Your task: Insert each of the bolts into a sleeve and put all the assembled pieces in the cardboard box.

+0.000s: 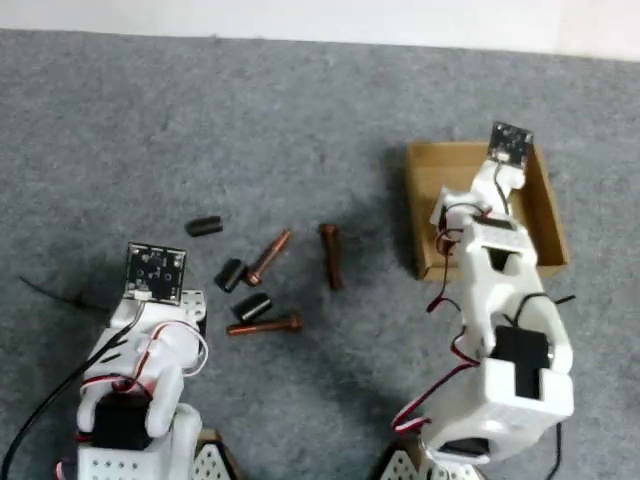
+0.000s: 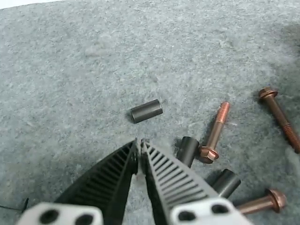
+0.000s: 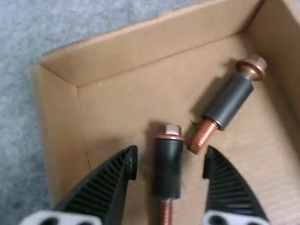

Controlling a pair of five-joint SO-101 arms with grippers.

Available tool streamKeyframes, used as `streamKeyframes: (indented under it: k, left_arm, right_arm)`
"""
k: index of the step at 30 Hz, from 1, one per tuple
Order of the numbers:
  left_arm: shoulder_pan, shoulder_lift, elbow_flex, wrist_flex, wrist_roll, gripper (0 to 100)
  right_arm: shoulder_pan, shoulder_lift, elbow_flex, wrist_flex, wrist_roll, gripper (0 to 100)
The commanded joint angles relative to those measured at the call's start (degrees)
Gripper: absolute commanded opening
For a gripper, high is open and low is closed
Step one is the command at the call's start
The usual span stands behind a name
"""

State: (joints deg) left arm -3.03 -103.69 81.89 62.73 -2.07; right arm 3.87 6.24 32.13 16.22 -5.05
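Fingers (image 2: 117, 173) of my left gripper (image 2: 139, 143) are pressed together tip to tip, pinching nothing, low over the grey carpet (image 2: 70, 70). Just beyond the tips I see a loose sleeve (image 2: 146, 111) lying alone. Off to one side, a second sleeve (image 2: 188, 151) sits just beside the head of a copper bolt (image 2: 216, 126), a third sleeve (image 2: 226, 183) lies near a second bolt (image 2: 260, 202), and a third bolt (image 2: 280, 117) lies apart farther out. My right gripper (image 3: 169, 154) is spread wide over the cardboard box (image 3: 140, 47), one finger on either side of an assembled piece (image 3: 168, 161), a bolt in its sleeve lying on the box floor and touching neither finger. Past it, a second assembled piece (image 3: 229, 101) lies at a slant toward the far corner, its threaded end near the first piece's head. From the high view, the box stands well apart from the loose parts, which lie between my two arms.
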Motion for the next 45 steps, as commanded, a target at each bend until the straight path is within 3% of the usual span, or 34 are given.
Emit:
streamKeyframes:
  k: [1,8,20,30,45]
  left_arm:
    - [-0.48,-0.4,-0.48,-0.26,-0.26,3]
    - [-0.48,-0.4,-0.48,-0.26,-0.35,3]
    - [-4.26,-0.4,-0.48,-1.93,-0.09,3]
    - [-5.49,-0.4,-0.31,-2.55,-0.09,3]
    - [-5.49,-0.4,-0.31,-2.37,-0.09,3]
  right_arm:
    - [0.31,-0.66,-2.95,-1.63,-0.53,21.6]
    - [-2.07,-4.62,-2.59,-1.27,-0.26,21.6]
    - [-21.23,-38.64,20.97,1.27,-0.09,21.6]
    - [-35.65,-45.41,30.46,1.63,-0.09,21.6]
    - [-37.76,-45.41,33.19,1.63,-0.09,21.6]
